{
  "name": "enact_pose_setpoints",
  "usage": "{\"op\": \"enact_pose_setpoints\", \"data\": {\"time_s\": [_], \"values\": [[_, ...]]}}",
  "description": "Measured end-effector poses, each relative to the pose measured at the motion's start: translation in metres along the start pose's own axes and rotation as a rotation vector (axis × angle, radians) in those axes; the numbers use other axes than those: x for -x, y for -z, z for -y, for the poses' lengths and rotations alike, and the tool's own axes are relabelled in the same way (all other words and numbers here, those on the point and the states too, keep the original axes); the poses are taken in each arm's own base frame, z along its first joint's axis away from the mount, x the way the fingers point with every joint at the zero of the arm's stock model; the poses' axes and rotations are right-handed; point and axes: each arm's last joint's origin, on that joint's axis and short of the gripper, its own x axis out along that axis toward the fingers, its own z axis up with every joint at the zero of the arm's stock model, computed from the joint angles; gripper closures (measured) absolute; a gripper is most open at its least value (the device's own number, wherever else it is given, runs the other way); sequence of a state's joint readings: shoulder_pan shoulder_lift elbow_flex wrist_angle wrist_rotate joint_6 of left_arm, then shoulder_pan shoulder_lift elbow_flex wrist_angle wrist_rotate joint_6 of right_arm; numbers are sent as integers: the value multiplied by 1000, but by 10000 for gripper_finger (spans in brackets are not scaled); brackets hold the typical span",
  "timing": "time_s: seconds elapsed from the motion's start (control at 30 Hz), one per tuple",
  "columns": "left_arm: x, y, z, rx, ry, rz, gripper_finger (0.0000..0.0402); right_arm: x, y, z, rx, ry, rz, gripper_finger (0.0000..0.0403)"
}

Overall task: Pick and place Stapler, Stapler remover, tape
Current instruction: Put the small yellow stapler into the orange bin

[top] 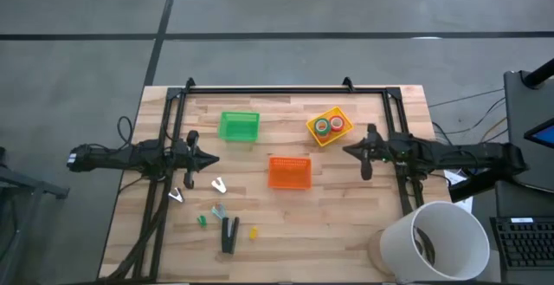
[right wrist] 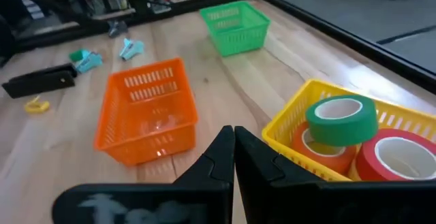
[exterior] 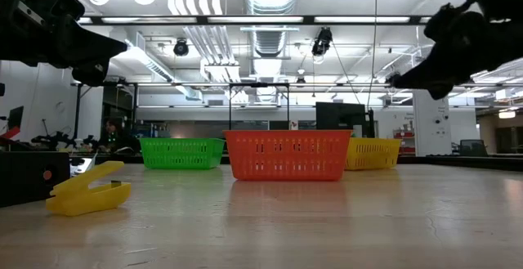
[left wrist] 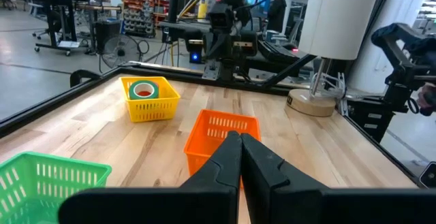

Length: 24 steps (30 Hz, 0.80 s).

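The black stapler [top: 228,233] lies flat near the table's near edge, with small green [top: 202,221], teal [top: 218,210], yellow [top: 254,232] and pale [top: 218,184] pieces around it. The tape rolls [right wrist: 340,118] sit in the yellow basket [top: 313,129]; the green roll rests on an orange one [right wrist: 310,149], next to a red one [right wrist: 402,159]. My left gripper [top: 208,158] hovers shut left of the orange basket [top: 289,172]. My right gripper [top: 351,151] hovers shut right of the orange basket. Both are seen shut in their wrist views [left wrist: 240,142] [right wrist: 234,139].
A green basket [top: 239,126] stands toward the far edge, left of the yellow one. A large white cylinder [top: 437,242] stands at the table's near right corner. A black frame rail [top: 268,88] runs along the far edge and down both sides. In the low view a yellow piece [exterior: 86,189] lies close by.
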State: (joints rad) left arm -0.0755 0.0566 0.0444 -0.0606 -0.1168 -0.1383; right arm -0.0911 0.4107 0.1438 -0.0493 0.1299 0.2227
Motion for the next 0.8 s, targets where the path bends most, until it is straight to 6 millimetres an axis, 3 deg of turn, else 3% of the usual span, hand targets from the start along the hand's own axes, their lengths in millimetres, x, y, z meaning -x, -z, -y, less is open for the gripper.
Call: {"op": "enact_pose_setpoints", "data": {"time_s": [0.33,0.47,0.8], "values": [[0,0,0,0,0,0,392,15,15,4,52,-94,171,394],[0,0,0,0,0,0,392,22,12,0,88,-216,228,394],[0,0,0,0,0,0,392,25,10,0,120,-246,235,394]]}}
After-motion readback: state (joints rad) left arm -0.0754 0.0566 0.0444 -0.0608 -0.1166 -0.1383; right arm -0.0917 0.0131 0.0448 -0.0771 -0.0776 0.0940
